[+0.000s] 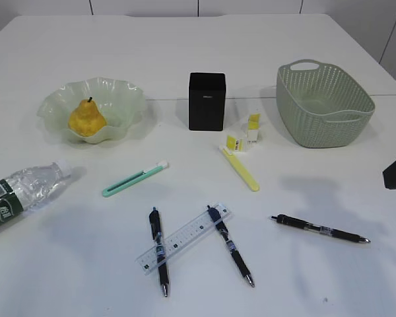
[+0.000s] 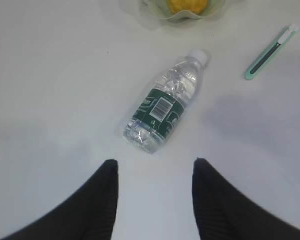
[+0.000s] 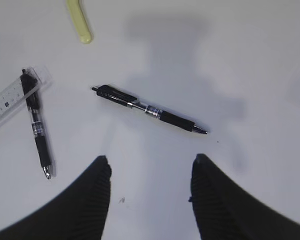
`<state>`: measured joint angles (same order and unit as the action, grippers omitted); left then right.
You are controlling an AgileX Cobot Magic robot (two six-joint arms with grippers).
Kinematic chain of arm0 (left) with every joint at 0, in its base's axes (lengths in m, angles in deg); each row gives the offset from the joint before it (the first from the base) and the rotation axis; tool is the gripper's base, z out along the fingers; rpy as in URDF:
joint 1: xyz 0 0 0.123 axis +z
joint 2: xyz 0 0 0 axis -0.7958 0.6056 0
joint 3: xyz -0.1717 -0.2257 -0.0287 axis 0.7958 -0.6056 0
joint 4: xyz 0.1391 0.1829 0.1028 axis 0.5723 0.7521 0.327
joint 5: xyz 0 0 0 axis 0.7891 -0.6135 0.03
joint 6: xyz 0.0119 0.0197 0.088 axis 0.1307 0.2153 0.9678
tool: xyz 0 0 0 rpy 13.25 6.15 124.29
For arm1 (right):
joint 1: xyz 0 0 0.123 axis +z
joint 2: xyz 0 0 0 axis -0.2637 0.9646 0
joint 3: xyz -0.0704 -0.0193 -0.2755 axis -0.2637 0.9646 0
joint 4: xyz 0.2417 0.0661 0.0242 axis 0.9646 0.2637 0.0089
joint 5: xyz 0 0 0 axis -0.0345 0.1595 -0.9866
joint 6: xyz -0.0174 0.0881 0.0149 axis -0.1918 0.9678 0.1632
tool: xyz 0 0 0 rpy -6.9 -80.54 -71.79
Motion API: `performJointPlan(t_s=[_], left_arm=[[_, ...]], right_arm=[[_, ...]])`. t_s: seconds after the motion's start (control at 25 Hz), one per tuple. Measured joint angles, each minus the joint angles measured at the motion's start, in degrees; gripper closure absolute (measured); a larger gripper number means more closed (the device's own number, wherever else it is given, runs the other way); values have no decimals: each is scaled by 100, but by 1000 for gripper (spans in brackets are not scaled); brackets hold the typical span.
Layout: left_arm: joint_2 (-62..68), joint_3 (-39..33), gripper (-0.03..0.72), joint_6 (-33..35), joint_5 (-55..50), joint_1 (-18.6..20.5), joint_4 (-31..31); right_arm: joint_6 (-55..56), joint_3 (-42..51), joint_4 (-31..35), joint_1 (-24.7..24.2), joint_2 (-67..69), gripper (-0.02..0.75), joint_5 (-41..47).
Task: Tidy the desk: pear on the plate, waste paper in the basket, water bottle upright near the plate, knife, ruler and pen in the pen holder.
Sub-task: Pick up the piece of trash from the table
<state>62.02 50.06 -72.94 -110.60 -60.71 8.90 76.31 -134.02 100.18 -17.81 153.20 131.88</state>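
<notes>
We see pear [image 1: 87,119] seated in plate [image 1: 112,99]. Water bottle [image 2: 165,107] lies on side on table [image 1: 185,53], below left gripper [image 2: 155,170], fingers spread, empty. Right gripper [image 3: 150,165] fingers spread above one pen [image 3: 150,110]. Ruler [image 1: 185,238] lies across two pens. Waste paper [image 1: 251,129] sits between pen holder [image 1: 206,100] and basket [image 1: 323,102].

The water bottle's [image 1: 20,193] base is cut off at 9 o'clock in the exterior view; the pen holder's [image 1: 206,101] lettering is too small to be read.
</notes>
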Motion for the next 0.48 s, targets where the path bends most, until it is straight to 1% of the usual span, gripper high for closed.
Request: performJointPlan(t_s=[0.12,0.32,0.48], left_arm=[[0,-9,347,0,24,0,29],[0,-9,347,0,88,0,343],[0,-9,347,0,151,0,389]], right_arm=[[0,0,-13,0,0,349,0],[0,-145,-74,0,70,349,41],[0,-565,-88,0,405,349,438]])
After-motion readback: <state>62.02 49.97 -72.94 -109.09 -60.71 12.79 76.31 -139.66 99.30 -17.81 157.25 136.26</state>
